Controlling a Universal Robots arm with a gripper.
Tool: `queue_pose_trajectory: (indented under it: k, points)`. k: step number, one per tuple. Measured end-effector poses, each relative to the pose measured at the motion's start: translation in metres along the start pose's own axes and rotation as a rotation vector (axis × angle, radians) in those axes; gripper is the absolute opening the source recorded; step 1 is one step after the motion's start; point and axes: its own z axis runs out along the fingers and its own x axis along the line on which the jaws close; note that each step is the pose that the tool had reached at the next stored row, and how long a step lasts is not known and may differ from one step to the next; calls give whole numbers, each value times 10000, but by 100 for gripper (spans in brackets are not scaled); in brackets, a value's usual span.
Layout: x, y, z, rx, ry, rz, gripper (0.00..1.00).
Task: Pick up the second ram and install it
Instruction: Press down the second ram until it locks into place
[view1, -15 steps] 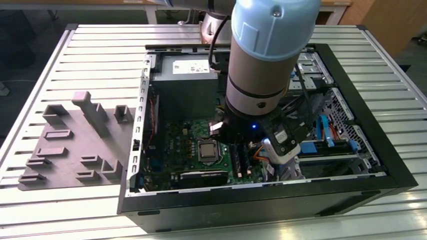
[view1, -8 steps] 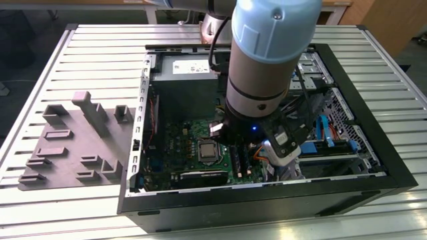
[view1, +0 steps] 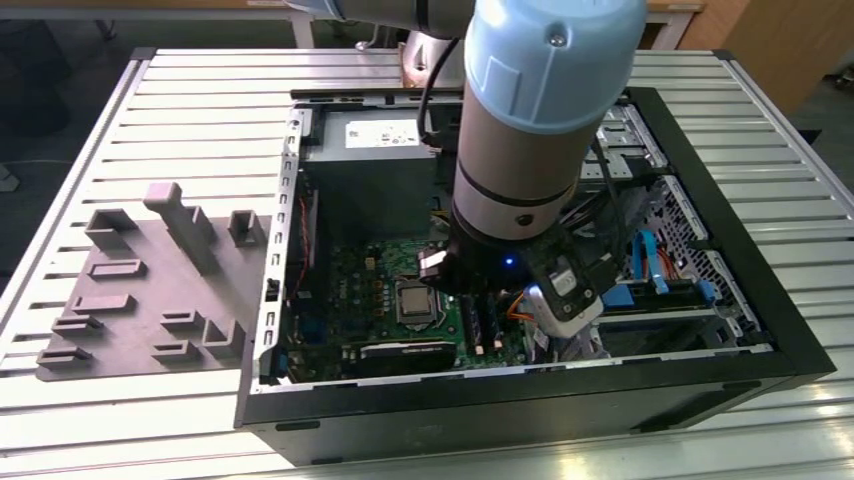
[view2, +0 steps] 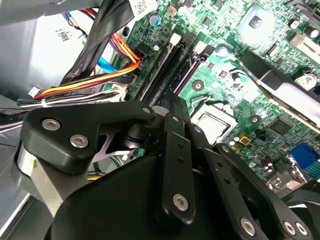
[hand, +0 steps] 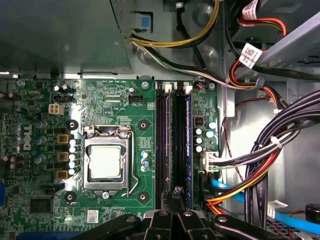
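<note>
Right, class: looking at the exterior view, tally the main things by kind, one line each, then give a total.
Robot arm: 1
Computer case: 1
Grey moulded tray: 1
Green board: 1
Total: 4

Exterior view high, angled down; both wrist views close over green board (hand: 145, 100).

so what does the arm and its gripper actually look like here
The arm is a thick round tube, silvery grey with a pale blue cap held by small screws, and a thin black cable runs down beside it. A small blue light glows near the wrist. The gripper is matt black, built of jointed flat links pinned with silver bolts.
</note>
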Motion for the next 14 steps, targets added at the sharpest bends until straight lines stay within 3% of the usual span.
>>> queue_pose_trajectory:
  k: [14]
  points:
    - [3, -19, 80, 0, 12, 1, 11]
